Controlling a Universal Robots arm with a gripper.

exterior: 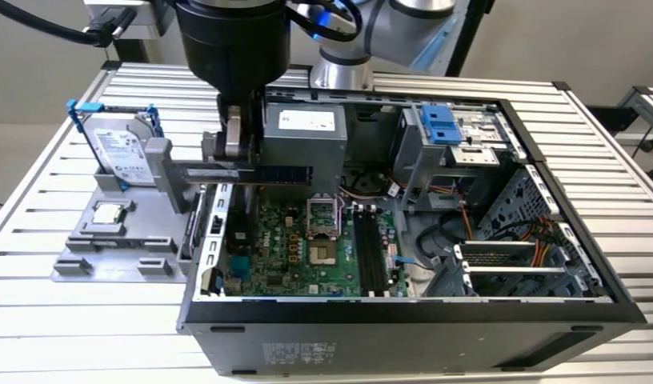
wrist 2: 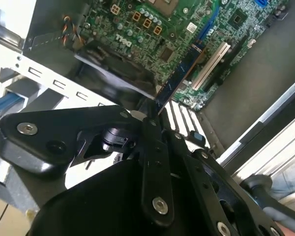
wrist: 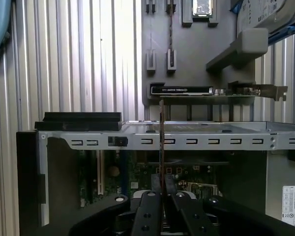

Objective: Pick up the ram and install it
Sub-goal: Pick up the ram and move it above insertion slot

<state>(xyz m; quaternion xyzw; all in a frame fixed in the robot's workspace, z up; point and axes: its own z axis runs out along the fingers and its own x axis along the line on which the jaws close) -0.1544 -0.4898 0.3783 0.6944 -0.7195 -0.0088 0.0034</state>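
My gripper (exterior: 234,160) is shut on the ram (exterior: 275,173), a thin dark stick held level in the air over the exterior view's left wall of the open computer case (exterior: 412,316). The ram hangs above the motherboard (exterior: 294,248), apart from the black memory slots (exterior: 370,248). In the first wrist view the ram (wrist: 161,142) shows edge-on, rising from between the fingertips (wrist: 148,199). In the second wrist view the ram (wrist 2: 179,73) reaches out from the gripper (wrist 2: 152,117) over the green board.
A grey fixture (exterior: 102,260) beside the case carries a silver hard drive (exterior: 124,156) in a blue-handled frame and a small square processor chip (exterior: 110,213). Inside the case stand a power supply (exterior: 305,128) and a drive cage (exterior: 454,136). A card (wrist: 182,90) lies on the fixture.
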